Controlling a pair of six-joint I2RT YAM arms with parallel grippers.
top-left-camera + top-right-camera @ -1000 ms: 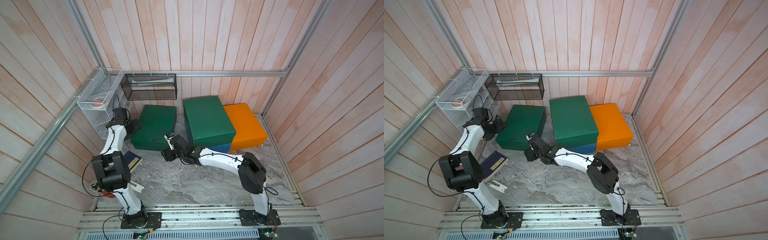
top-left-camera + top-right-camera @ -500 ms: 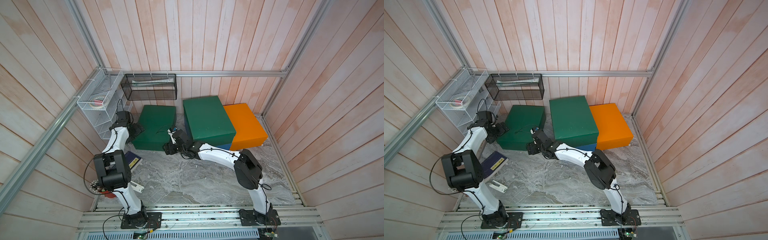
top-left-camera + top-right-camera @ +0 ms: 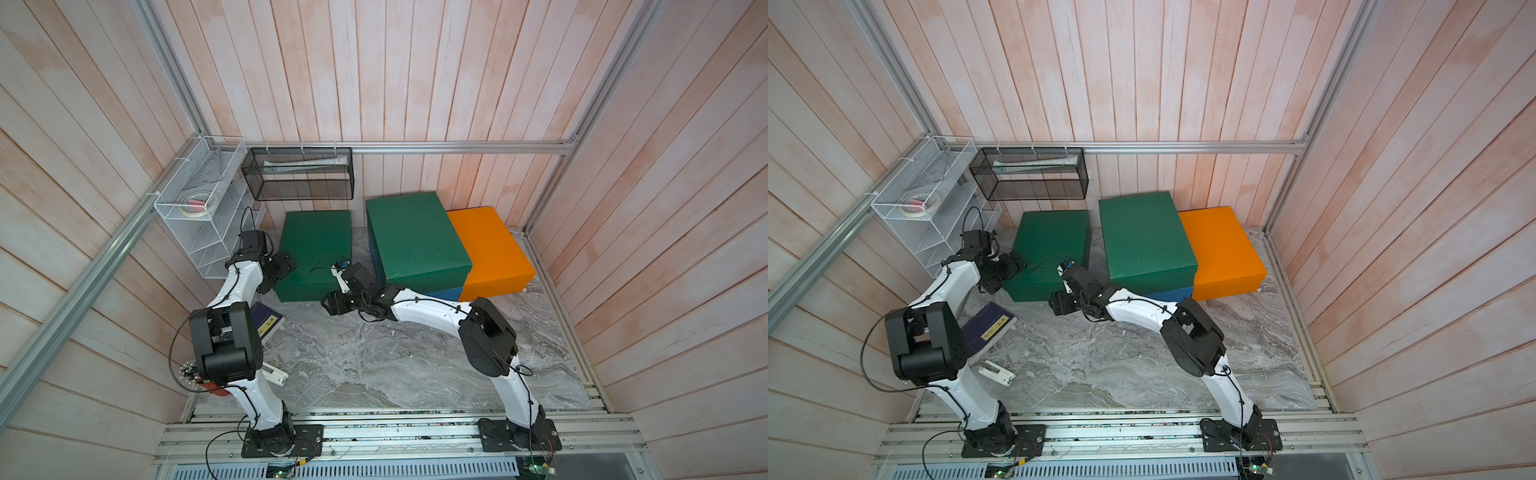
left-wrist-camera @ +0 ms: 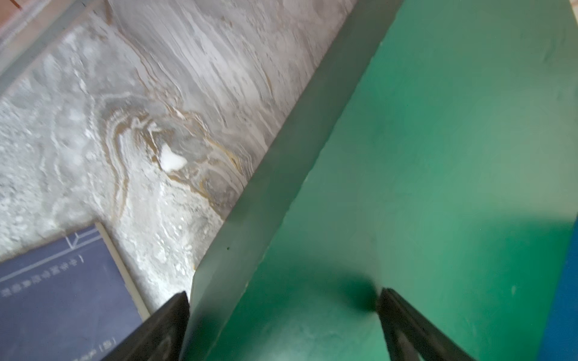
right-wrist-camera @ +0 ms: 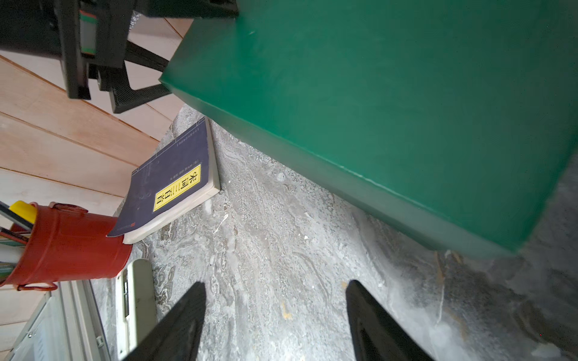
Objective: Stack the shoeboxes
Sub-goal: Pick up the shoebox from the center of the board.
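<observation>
Top view: four shoeboxes (image 3: 316,245) (image 3: 411,237) (image 3: 445,294) (image 3: 490,249), two green

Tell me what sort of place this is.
Likely a robot test cell dressed as a closet: plank walls with aluminium framing, a white wire shelf, and shoeboxes on the marble-look floor around two robot arms.

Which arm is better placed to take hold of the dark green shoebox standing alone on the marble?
Left, probably. The left gripper is open, straddling a corner edge of the lone green shoebox: one finger outside its wall, one over its lid. The right gripper hangs open over marble beside it.
</observation>
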